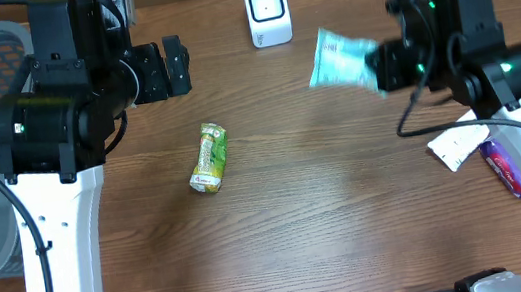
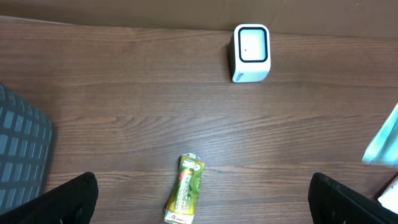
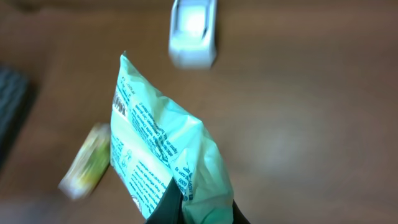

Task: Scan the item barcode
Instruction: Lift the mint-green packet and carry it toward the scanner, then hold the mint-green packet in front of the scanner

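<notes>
While my right fingers [image 3: 165, 208] pinch the pale green packet [image 1: 337, 55] aloft near the white scanner [image 1: 267, 11], my left fingers [image 2: 68, 199] stand wide apart, empty, over the counter [image 1: 350, 215].

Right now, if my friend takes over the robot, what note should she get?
Left gripper: open, empty, above the table's left side.
Right gripper: shut on the pale green plastic packet, held in the air to the right of the small white box scanner.
On the wooden table: a green and yellow pouch near the middle; a white packet and a purple wrapper by the right arm.
Done: packet picked up.
Left: bring its barcode in front of the scanner.
</notes>
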`<move>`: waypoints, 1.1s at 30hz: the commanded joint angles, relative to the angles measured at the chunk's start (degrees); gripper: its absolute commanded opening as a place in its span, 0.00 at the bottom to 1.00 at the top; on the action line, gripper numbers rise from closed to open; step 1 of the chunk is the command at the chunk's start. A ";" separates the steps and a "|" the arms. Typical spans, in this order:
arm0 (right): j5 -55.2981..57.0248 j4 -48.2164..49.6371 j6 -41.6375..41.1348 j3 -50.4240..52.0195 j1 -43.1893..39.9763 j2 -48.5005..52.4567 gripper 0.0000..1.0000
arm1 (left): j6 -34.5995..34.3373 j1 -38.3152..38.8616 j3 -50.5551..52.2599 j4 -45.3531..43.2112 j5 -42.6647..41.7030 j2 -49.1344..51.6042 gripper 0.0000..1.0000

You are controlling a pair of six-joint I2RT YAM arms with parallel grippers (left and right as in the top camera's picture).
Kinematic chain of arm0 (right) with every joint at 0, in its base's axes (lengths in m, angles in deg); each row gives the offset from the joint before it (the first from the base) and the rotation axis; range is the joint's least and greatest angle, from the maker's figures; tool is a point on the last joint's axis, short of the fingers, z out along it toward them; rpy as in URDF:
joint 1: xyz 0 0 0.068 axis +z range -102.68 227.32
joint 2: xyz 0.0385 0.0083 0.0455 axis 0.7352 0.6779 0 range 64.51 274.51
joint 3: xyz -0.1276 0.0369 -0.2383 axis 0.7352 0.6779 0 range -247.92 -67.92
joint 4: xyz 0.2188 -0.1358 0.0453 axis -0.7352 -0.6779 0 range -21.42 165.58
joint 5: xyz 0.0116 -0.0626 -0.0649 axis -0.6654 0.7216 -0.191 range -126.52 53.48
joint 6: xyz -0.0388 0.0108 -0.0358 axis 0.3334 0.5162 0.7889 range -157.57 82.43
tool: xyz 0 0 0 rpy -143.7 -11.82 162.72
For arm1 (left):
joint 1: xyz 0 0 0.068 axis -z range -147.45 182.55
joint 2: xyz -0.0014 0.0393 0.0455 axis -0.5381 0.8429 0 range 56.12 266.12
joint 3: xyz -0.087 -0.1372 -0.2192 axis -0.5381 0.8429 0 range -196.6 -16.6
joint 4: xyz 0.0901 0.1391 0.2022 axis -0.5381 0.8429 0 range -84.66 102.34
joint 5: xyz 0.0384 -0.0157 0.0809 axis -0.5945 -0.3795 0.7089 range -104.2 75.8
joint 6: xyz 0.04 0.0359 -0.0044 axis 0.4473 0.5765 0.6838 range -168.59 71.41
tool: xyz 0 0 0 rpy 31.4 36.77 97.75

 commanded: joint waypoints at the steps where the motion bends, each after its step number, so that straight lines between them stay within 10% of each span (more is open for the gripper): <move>1: 23.26 4.39 2.23 -8.02 4.98 3.69 0.04 | 0.46 -0.22 -0.04 -0.24 0.17 0.28 1.00; 13: 64.06 46.34 45.07 -8.31 17.20 26.29 0.04 | 0.46 -0.22 -0.04 -0.22 0.17 0.28 1.00; 24: 52.85 71.23 81.85 -8.31 17.51 41.09 0.04 | 0.46 -0.22 -0.04 -0.22 0.17 0.28 1.00; 33: 45.86 84.43 91.71 -8.31 16.57 48.57 0.04 | 0.46 -0.22 -0.04 -0.22 0.17 0.28 1.00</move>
